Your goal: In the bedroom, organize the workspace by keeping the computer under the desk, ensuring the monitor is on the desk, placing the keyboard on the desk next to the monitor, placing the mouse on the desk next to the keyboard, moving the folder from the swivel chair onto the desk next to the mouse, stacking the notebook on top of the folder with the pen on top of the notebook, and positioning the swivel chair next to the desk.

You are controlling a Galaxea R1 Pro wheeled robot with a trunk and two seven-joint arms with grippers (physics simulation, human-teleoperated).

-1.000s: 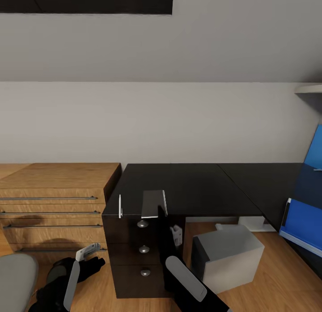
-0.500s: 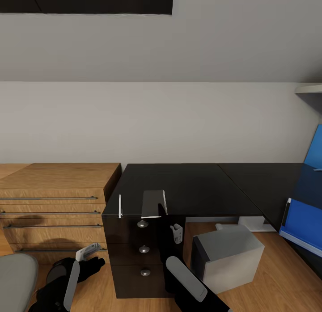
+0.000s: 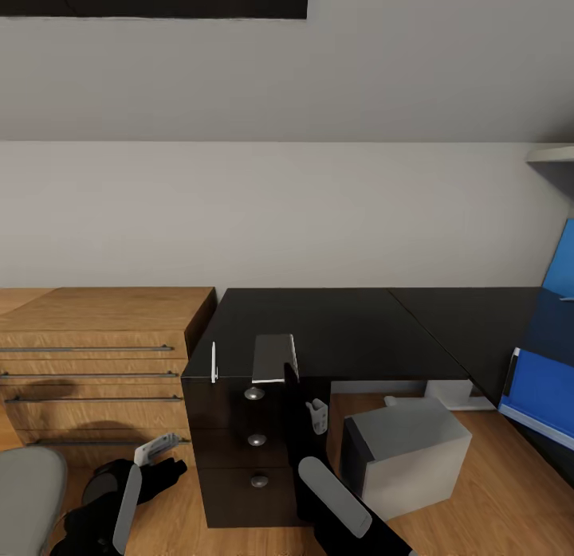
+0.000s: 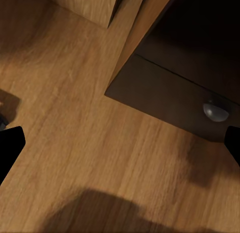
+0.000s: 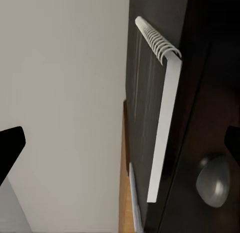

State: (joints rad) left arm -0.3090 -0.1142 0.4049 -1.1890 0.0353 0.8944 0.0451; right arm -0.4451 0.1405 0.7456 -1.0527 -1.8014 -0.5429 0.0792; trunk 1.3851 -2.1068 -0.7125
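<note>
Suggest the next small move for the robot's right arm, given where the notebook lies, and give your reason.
Probably move the right gripper toward the notebook. The notebook lies at the front edge of the desk, above the drawer knobs, beside the pen. The gripper is about level with that edge, in front of the drawers, with its jaws open and empty, so it seems too far back to grasp yet.

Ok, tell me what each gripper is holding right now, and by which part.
Nothing. The left gripper hangs open above the floor by the drawers. The right gripper is open in front of the desk, facing the notebook at its edge without touching it.
</note>
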